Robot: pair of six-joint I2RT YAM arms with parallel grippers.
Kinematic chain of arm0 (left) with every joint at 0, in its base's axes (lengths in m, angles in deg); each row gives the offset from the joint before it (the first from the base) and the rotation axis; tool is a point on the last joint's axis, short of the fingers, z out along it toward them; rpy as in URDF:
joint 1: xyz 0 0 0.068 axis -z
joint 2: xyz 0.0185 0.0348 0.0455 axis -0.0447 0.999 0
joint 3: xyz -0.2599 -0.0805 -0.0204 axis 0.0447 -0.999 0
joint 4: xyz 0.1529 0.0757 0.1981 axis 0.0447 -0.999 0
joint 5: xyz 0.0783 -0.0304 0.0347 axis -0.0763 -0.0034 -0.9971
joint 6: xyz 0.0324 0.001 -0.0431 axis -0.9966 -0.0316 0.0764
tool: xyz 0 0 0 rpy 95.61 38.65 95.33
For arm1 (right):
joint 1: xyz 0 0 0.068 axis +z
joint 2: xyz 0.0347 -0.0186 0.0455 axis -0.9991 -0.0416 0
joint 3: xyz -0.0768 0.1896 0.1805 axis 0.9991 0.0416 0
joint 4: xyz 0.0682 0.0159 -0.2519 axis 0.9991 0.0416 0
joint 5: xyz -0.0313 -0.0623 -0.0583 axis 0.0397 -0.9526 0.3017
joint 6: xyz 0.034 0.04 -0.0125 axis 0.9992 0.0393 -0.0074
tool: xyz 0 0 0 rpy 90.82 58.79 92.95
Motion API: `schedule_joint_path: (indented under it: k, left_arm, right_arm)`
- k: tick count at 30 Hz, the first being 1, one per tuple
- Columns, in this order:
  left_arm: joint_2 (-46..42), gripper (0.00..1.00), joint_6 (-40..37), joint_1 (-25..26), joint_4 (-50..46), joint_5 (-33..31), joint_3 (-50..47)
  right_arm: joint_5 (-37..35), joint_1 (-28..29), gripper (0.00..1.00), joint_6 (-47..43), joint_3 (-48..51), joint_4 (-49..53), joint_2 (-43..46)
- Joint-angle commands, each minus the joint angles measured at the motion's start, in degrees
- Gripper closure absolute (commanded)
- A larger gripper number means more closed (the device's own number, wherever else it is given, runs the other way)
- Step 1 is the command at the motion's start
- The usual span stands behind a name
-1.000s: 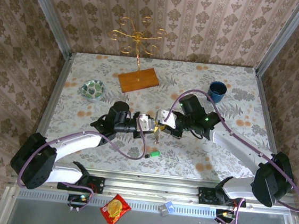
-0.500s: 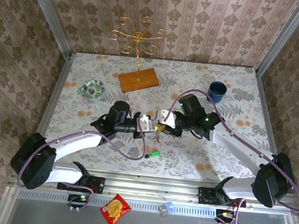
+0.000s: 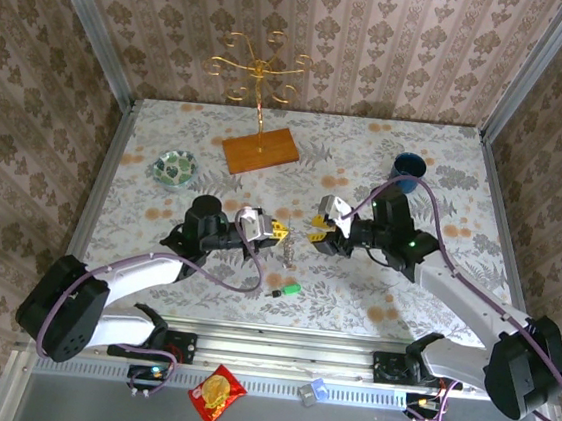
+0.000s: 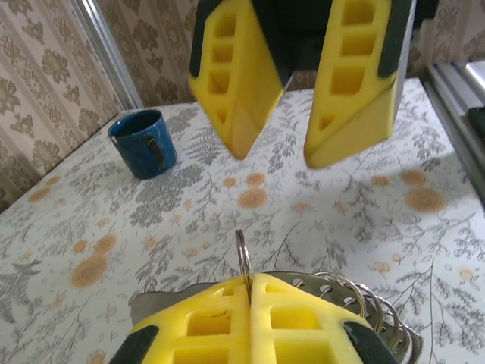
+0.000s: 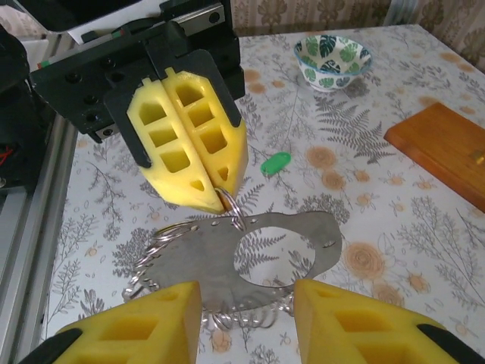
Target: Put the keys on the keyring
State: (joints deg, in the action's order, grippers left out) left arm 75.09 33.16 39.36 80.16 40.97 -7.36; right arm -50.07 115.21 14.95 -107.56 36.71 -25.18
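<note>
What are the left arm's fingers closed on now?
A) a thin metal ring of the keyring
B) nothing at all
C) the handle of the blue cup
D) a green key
A: the left fingers are pressed shut, with the keyring's thin ring pinched upright between them.

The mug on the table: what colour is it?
Dark blue mug; clearest in the left wrist view.

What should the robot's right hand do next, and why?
Probably the right gripper should close on the keyring's metal plate. Its jaws stand open with nothing in them, while the left gripper is shut on the keyring, holding it up ready.
</note>
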Motion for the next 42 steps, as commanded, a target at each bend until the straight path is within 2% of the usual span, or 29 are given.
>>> schedule_joint_path:
  k: [1, 8, 24, 28, 35, 37, 38, 39, 42]
  left_arm:
    - [0.43, 1.0, 3.85, -0.41, 6.59, 4.49, -0.27]
    - [1.15, 1.0, 4.32, -0.59, 7.22, 5.45, -0.11]
    - [1.59, 1.0, 4.17, -0.59, 7.08, 6.58, 0.04]
    - [1.59, 1.0, 4.22, -0.6, 7.22, 6.63, 0.12]
    - [1.18, 1.0, 3.71, -0.76, 6.57, 5.47, 0.17]
    - [0.86, 1.0, 3.28, -0.76, 5.52, 4.65, 0.41]
    - [0.73, 0.92, 2.96, -0.76, 4.57, 3.95, 0.66]
    - [0.64, 0.88, 2.55, -0.76, 3.42, 3.52, 1.03]
    - [0.11, 0.84, -0.64, -0.76, -2.81, 3.34, 2.93]
  right_arm:
    - [3.13, 0.6, 0.62, 1.59, -0.97, -3.94, -2.26]
    - [5.16, 1.68, 0.63, 2.01, -2.49, -6.06, -5.88]
    - [5.93, 3.08, 0.72, 2.38, -3.61, -6.36, -6.28]
    - [6.4, 3.34, 0.78, 1.69, -4.43, -4.94, -6.9]
    - [6.61, 3.6, 0.99, -1.53, -6.88, 0.87, -7.1]
    - [5.99, 3.69, 1.0, -3.34, -8.12, 3.91, -7.18]
    - [5.56, 3.69, 1.0, -4.21, -8.83, 5.77, -7.31]
    - [5.03, 3.78, 1.0, -4.88, -9.53, 7.24, -7.43]
    - [2.95, 4.51, 1.0, -8.17, -12.03, 12.29, -8.19]
